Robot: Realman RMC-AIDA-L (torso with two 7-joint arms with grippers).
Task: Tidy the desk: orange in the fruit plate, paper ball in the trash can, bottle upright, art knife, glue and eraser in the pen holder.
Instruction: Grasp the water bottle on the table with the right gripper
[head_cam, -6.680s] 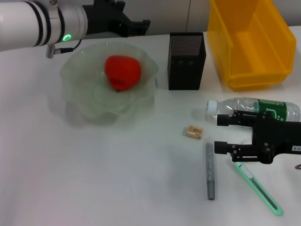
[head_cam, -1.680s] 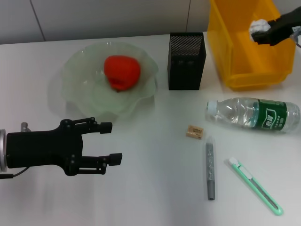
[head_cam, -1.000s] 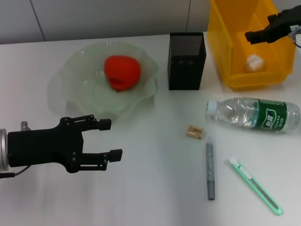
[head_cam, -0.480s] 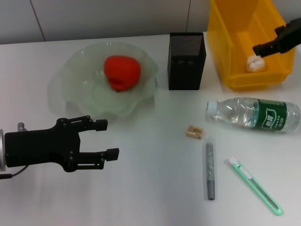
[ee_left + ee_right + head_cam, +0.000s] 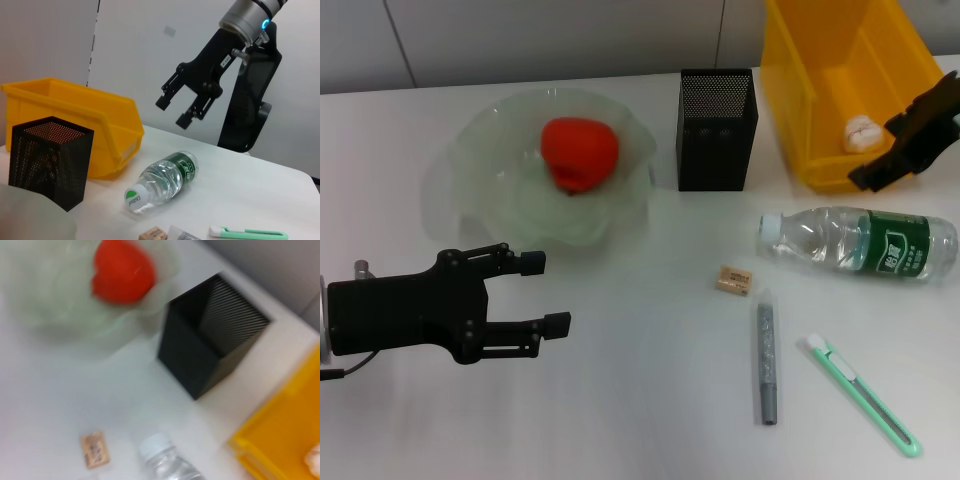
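The orange (image 5: 580,152) lies in the fruit plate (image 5: 470,190). The paper ball (image 5: 861,132) rests inside the trash can (image 5: 820,90). My right gripper (image 5: 872,155) is open and empty at the can's front lip, just above the bottle (image 5: 860,243), which lies on its side. On the desk nearer me lie the eraser (image 5: 733,281), the glue (image 5: 767,358) and the art knife (image 5: 863,394). The pen holder (image 5: 716,128) stands upright between plate and can. My left gripper (image 5: 548,291) hovers open at the front left, holding nothing.
The left wrist view shows the right gripper (image 5: 172,112) open above the bottle (image 5: 162,180), beside the trash can (image 5: 75,115) and the pen holder (image 5: 50,160). A grey wall runs behind the desk.
The right gripper let the paper ball fall into the trash can, then came forward and down to the can's front, over the bottle. The left arm moved from behind the plate to the front left.
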